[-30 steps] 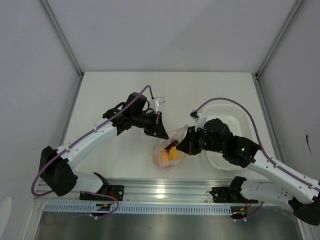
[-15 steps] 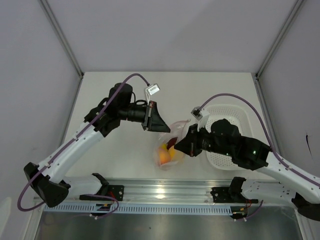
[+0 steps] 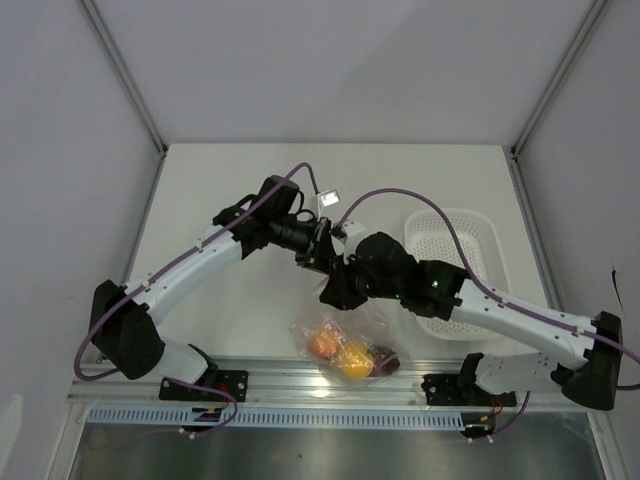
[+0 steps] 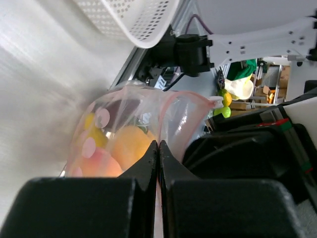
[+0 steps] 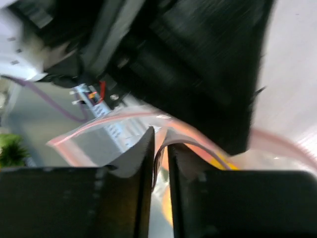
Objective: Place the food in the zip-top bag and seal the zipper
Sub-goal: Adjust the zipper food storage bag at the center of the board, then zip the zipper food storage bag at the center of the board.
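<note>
The clear zip-top bag (image 3: 372, 322) hangs between the two grippers, its lower end near the table's front edge. The food sits in its lower end: an orange-red piece (image 3: 322, 345), a yellow piece (image 3: 354, 363) and a dark red piece (image 3: 386, 357). My left gripper (image 3: 324, 262) is shut on the bag's upper edge; its wrist view shows the jaws (image 4: 158, 148) pinching the film, with the food (image 4: 128, 147) behind it and the pink-red zipper (image 4: 184, 96) curving above. My right gripper (image 3: 334, 291) is close beside it, slightly open and letting go of the bag's edge (image 5: 159, 144). The zipper strip (image 5: 94, 130) runs leftward there.
A white perforated basket (image 3: 470, 240) stands at the right of the table and shows at the top of the left wrist view (image 4: 133, 20). A metal rail (image 3: 300, 385) runs along the near edge, just below the bag. The two arms nearly touch at mid-table.
The right gripper has moved left, close to the left one at mid-table. The bag now hangs lower toward the front edge, and the food has slid to its lower end.
</note>
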Available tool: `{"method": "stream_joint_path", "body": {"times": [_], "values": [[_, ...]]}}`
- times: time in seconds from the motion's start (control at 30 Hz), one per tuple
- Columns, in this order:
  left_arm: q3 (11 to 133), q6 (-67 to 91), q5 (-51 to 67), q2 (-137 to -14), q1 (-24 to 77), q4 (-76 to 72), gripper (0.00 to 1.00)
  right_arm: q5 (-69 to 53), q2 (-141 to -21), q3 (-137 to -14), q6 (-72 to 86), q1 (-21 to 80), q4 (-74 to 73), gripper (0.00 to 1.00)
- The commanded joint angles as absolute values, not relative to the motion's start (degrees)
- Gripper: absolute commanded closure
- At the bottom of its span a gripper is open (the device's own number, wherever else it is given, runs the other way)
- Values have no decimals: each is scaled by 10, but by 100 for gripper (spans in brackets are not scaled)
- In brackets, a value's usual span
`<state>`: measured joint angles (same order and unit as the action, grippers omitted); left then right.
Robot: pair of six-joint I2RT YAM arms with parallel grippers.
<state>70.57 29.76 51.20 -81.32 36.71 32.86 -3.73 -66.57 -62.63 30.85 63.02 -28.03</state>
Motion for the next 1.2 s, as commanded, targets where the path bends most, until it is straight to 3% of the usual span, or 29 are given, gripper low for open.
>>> {"method": "stream_joint_path", "body": {"times": [0.0,0.07,0.13,0.3,0.47,0.67,0.8,1.17], "values": [[704,290,498,-802,354,330,100,-40,-693,-628,281,607,-228,80],[708,287,492,-800,352,334,99,-44,-698,-623,275,593,-222,73],[716,286,489,-802,349,340,99,-47,-695,-625,265,588,-225,45],[730,285,506,-808,349,334,99,-28,-675,-670,228,585,-269,2],[743,275,511,-824,349,341,99,-9,-621,-708,207,575,-315,1],[750,274,513,-825,348,341,99,7,-543,-672,194,506,-343,1],[754,276,519,-820,347,344,99,-81,-482,-628,192,433,-342,1],[745,287,540,-810,347,326,99,-289,-403,-405,217,305,-145,34]]}}
